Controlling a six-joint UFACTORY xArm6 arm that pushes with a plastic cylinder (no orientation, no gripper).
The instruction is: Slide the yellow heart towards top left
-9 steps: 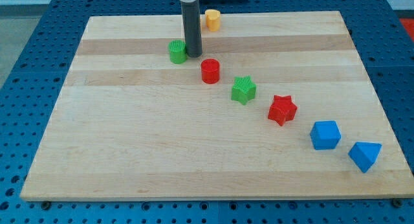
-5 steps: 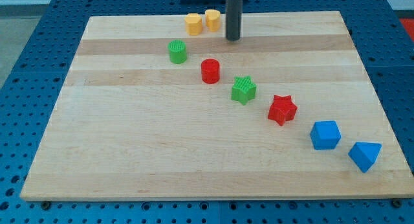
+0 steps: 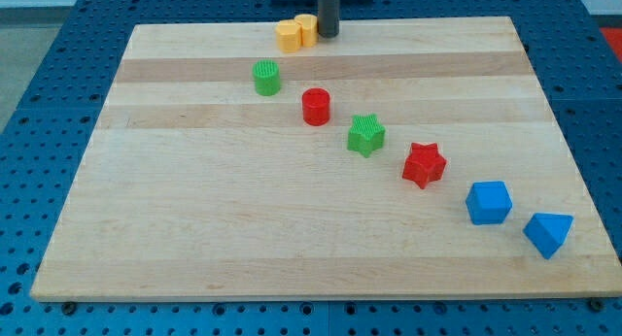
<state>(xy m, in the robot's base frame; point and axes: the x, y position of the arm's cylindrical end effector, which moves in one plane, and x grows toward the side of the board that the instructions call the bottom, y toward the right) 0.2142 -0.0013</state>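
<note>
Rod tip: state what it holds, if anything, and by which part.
Nothing is held; the rod has no jaws. My tip presses against the view's right side of the yellow heart, which touches another yellow block.

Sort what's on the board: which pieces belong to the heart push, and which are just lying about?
In the job:
my tip, against the right-hand yellow block
left yellow block, touching it; shapes unclear

Lying about:
green cylinder
red cylinder
green star
red star
blue cube
blue wedge

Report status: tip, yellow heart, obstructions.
My tip at the board's top edge, against the yellow heart's right side. Second yellow block touching it on the left, in the push path.
</note>
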